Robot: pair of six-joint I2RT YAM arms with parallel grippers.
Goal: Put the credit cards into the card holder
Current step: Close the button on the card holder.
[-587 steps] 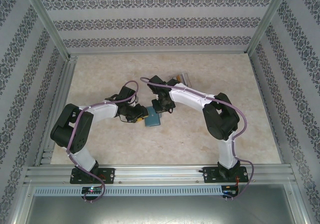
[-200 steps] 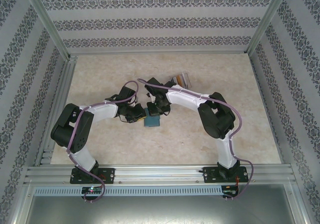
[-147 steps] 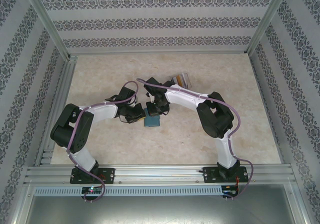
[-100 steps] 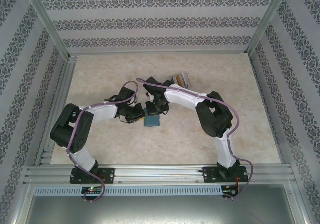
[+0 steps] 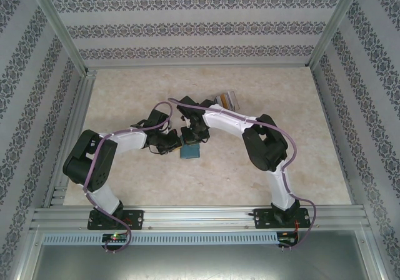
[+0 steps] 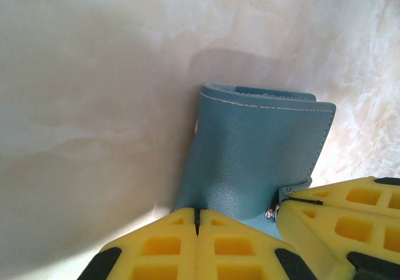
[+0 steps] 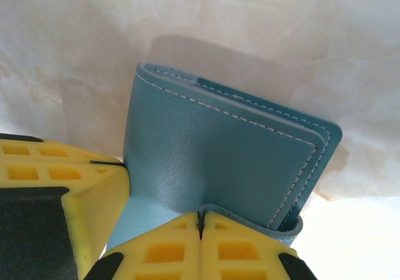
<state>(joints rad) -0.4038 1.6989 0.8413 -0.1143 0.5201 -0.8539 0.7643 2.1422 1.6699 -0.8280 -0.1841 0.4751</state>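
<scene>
The teal-blue card holder [image 5: 190, 150] lies folded on the table between both arms. My left gripper [image 5: 174, 144] meets it from the left and my right gripper [image 5: 194, 135] from behind. In the left wrist view the left gripper [image 6: 197, 212] is shut on the near edge of the card holder [image 6: 256, 142], with the pale snap stud [image 6: 272, 213] beside it. In the right wrist view the right gripper [image 7: 200, 218] is shut on the curled flap edge of the card holder [image 7: 212, 149]. The fanned credit cards [image 5: 226, 98] lie apart, behind the right arm.
Metal frame rails [image 5: 69, 124] and patterned walls bound the beige table [image 5: 156, 186] on three sides. The other arm's yellow fingers [image 6: 340, 214] crowd in at the right of the left wrist view, and likewise yellow fingers [image 7: 56, 180] at the left of the right wrist view.
The right arm's elbow and forearm have drifted slightly left, with its gripper shifting a little along the card holder. The left arm, holder and cards stay about where they were.
</scene>
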